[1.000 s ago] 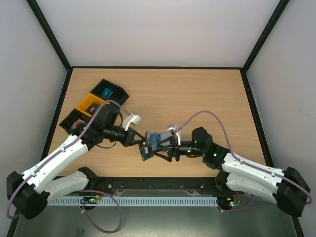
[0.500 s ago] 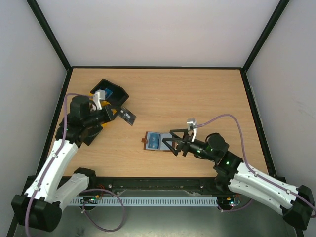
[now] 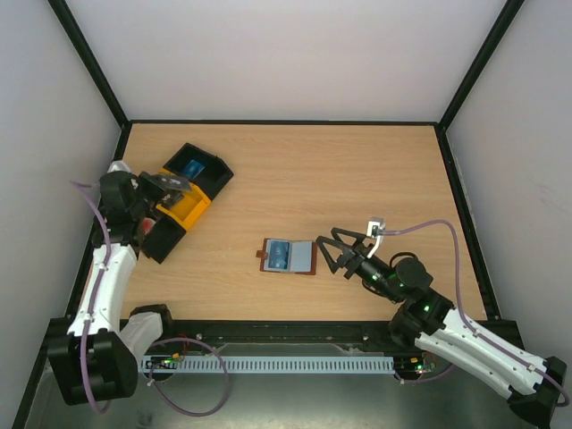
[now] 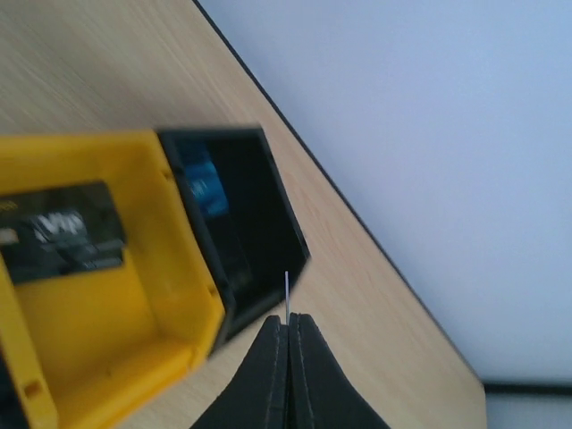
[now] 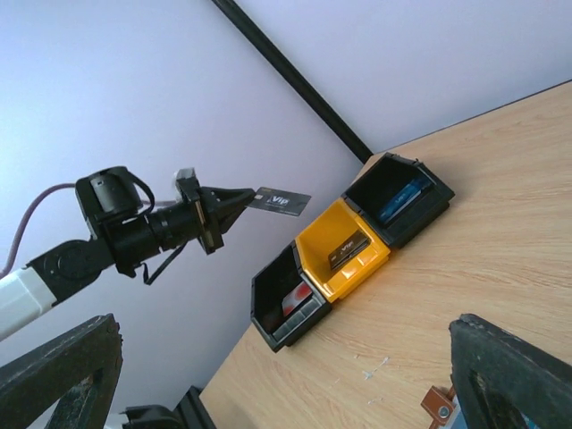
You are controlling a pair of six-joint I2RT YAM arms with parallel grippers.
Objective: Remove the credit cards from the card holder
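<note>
Clamping grey card [image 5: 281, 201] w/ VIP logo

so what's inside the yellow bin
One dark grey card lies flat on the floor of the yellow bin. Anything beneath it is covered, and from above the left pincer and its held card hide part of the bin.

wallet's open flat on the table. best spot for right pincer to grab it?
Probably the wallet's right edge, coming from the right: it lies flat, so only edges offer a pinch, and that one faces the open right pincer.
</note>
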